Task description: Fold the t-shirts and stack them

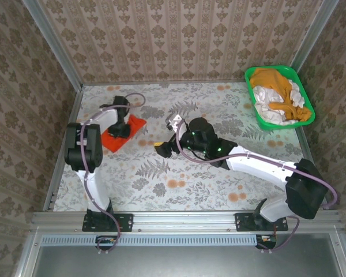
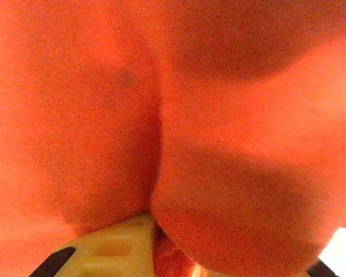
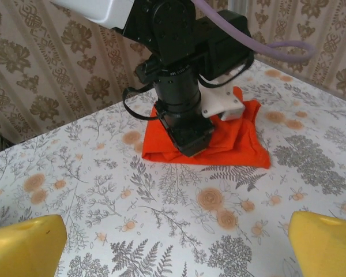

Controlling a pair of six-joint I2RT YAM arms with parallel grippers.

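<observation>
The yellow fingers (image 3: 23,245) of my right gripper (image 3: 173,245) hang wide apart over the floral table (image 1: 219,184), with patterned wallpaper (image 1: 179,40) all round. My left arm's bent down at the far left, left gripper (image 3: 189,138) pressed into the folded red-orange t-shirt (image 3: 242,144); can't tell if it's actually pinching. The mustard t-shirt (image 1: 271,81) and white t-shirts (image 1: 271,111) sit heaped in the green basket (image 1: 251,86) in the far right corner.

Left claw (image 1: 120,131) tips hidden (red t-shirt (image 2: 230,173) blurred).
</observation>
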